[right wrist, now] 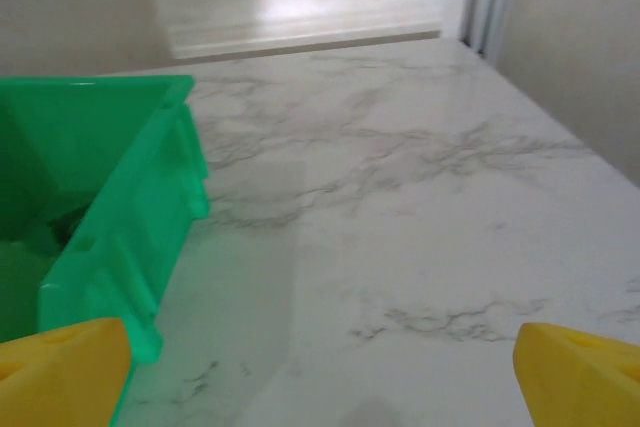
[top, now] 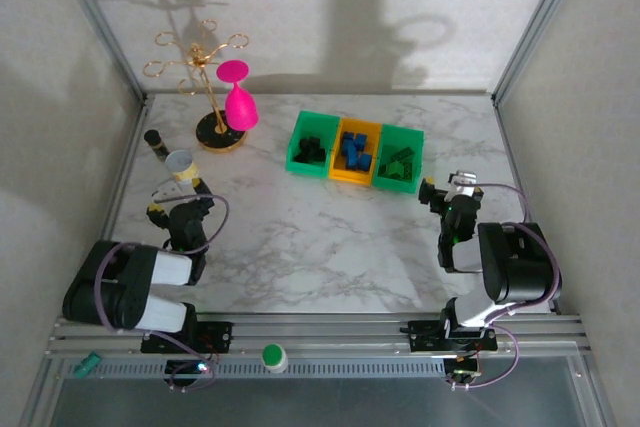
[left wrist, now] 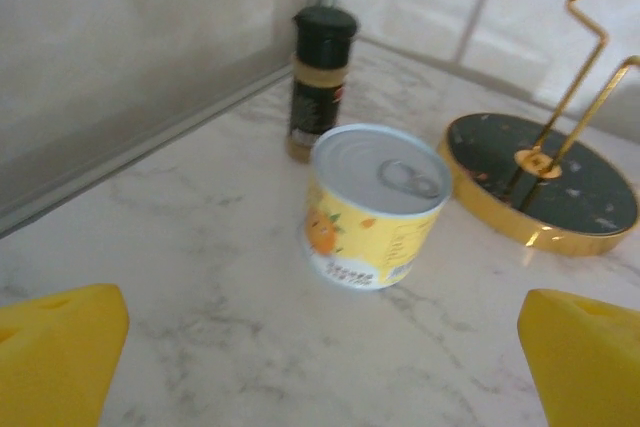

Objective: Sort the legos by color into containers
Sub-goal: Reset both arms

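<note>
Three rectangular plastic bins [top: 352, 178], blocky legos [top: 354, 152], marbled table [top: 300, 237]

Print on the tin can [left wrist: 372, 209] is unreadably blurred.

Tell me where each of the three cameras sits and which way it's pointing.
Top external: above and behind the arm bases, looking down on the marble table; left arm and right arm show.
Left wrist: on the left arm, facing the tin can, spice jar and gold rack base; left gripper open, yellow tips at the bottom corners.
Right wrist: on the right arm, facing the right-end green bin and marble beyond; right gripper open, likewise.
Shared: top and left wrist both see the tin can; top and right wrist, that bin.
</note>
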Controlling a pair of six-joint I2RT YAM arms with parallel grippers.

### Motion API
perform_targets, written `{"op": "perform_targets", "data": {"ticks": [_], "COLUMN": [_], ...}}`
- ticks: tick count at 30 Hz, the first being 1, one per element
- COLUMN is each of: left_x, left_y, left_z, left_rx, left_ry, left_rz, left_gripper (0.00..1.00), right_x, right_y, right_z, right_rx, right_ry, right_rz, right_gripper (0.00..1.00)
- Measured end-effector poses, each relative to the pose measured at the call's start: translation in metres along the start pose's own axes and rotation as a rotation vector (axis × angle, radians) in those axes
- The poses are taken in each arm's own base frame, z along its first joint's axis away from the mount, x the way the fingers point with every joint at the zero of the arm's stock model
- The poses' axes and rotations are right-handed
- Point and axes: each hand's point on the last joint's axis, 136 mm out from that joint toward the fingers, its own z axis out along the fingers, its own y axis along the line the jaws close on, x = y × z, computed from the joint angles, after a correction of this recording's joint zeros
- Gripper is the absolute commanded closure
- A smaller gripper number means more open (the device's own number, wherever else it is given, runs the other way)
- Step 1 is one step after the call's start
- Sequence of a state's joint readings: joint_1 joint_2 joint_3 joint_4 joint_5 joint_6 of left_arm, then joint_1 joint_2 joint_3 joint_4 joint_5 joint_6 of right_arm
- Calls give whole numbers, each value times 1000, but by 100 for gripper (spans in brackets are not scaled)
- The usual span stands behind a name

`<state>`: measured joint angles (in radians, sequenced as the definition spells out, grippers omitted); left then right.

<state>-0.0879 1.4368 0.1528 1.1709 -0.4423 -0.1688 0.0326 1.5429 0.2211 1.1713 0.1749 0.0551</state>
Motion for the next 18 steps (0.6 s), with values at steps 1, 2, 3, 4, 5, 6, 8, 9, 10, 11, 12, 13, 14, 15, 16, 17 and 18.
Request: {"op": "perform_targets", "data": {"ticks": [1, 2, 3, 4, 5, 6, 8, 9, 10, 11, 12, 13, 14, 15, 16, 17, 18], "left_x": [1, 0, -2, -5, -8, -10, -9, -7, -5, -5, -5, -6, -6, -6, -6, -6, -6], "left_y": [-4, -9, -12, -16, -20, -24, -31, -32, -32, -33, -34, -35, -35, -35, -35, -35, -36], "left_z": [1, 3, 4, 5, 7, 9, 11, 11, 11, 11, 11, 11, 11, 11, 11, 11, 11], "left_rx": [20, 39, 50, 64, 76, 91, 122, 127, 131, 135, 139, 143, 146, 147, 147, 148, 149], "left_ry": [3, 0, -4, -12, -18, -24, -32, -25, -20, -21, -23, -25, -25, -25, -24, -25, -24], "left_rz": [8, 11, 10, 8, 7, 10, 18, 27, 34, 36, 35, 34, 34, 34, 37, 36, 37], "left_gripper": [0, 0, 1, 0, 0, 1, 1, 1, 1, 1, 1, 1, 1, 1, 1, 1, 1], "right_x": [-2, -5, -7, -10, -11, -13, -14, -15, -15, -16, -16, -16, -16, -16, -16, -16, -16], "right_y": [2, 3, 4, 6, 7, 7, 8, 9, 10, 10, 10, 11, 11, 11, 11, 11, 11], "right_z": [0, 0, 0, 0, 0, 0, 0, 0, -1, -1, -1, -1, -1, -1, -1, -1, -1], "right_rx": [-14, -20, -29, -39, -46, -47, -55, -61, -63, -66, -66, -69, -70, -71, -71, -72, -72], "right_ry": [-6, -18, -29, -38, -44, -49, -56, -59, -60, -62, -62, -62, -62, -62, -62, -62, -62], "right_rz": [-2, -1, -2, -3, -4, -4, -3, -3, -3, -3, -3, -3, -3, -3, -5, -6, -6], "right_gripper": [1, 1, 1, 1, 1, 1, 1, 1, 1, 1, 1, 1, 1, 1, 1, 1, 1]}}
